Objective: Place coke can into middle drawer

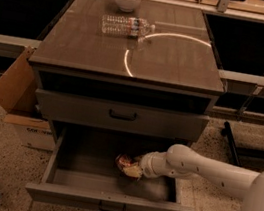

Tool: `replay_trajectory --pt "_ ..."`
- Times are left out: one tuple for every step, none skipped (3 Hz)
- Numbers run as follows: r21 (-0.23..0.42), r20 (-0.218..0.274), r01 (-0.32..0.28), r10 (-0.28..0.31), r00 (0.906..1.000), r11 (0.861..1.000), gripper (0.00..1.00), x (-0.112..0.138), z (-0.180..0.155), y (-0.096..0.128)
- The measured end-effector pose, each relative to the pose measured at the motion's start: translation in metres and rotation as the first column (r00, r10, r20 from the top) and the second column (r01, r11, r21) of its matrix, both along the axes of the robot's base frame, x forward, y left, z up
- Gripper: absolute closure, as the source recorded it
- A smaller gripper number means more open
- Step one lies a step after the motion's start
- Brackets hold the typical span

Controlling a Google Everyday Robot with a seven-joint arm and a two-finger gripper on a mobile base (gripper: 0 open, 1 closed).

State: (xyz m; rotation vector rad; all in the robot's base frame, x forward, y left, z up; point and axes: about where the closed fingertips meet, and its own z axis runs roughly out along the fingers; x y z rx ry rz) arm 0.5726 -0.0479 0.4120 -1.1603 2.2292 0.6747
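Gripper (134, 169) deep inside pulled-out middle drawer (108, 203): apparently letting go of coke can (124, 161) at its tip, low by the tray floor. Carrying looking done; finishing the release, then backing out, remaining.

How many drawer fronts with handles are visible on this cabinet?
2: the upper drawer, closed under the tabletop, and the middle drawer below it, pulled open, with the gripper and coke can inside.
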Motion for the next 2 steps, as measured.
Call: replay_trajectory --pt "0.0 -0.01 0.002 -0.002 0.9999 1.0 0.11 0.0 -0.004 -0.003" --pt "0.018 -0.013 0.021 -0.021 0.9997 1.0 0.0 -0.007 0.0 -0.019"
